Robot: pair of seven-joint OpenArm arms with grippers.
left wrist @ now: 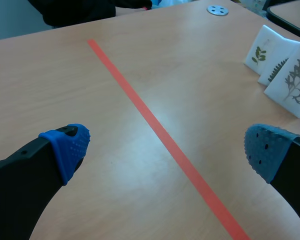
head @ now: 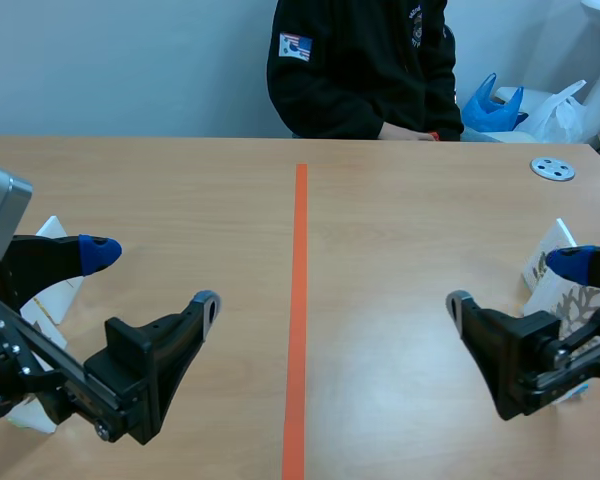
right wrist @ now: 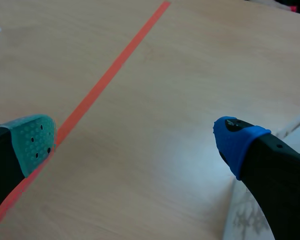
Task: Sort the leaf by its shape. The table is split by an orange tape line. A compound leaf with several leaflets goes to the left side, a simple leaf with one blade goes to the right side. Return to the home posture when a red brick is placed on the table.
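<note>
While the arms sit low: the left end effector [head: 155, 278] and the right end effector [head: 512, 283] flank the orange tape line [head: 298, 300], 1 on each side.
Left end effector: fingers spread wide with nothing between them; in its wrist view only bare bench [left wrist: 140, 55] and the tape show in the gap.
Right end effector: also spread wide and holding nothing [right wrist: 134, 139]; 1 pad is green, the other blue.
Leaf cards, right side: 3 white cards [left wrist: 282, 70] stand propped in a close row near the bench's right edge, just behind the right end effector, well apart from the tape.
Leaf direction: each printed leaf runs its long axis up the card, stem end toward the bench; the nearest shows a grey branching sprig, the middle a feathery frond, the farthest a small green sprig with several leaflets.
Left-side cards: more white cards [head: 60, 290] stand by the left arm; their prints cannot be made out.
Between the tape and either end effector: bare wood only.
Far side: a grey disc [head: 553, 168] with holes lies near the right corner; a person [head: 360, 70] in a dark jacket sits across the bench, with blue and white bags [head: 495, 105] beside.
</note>
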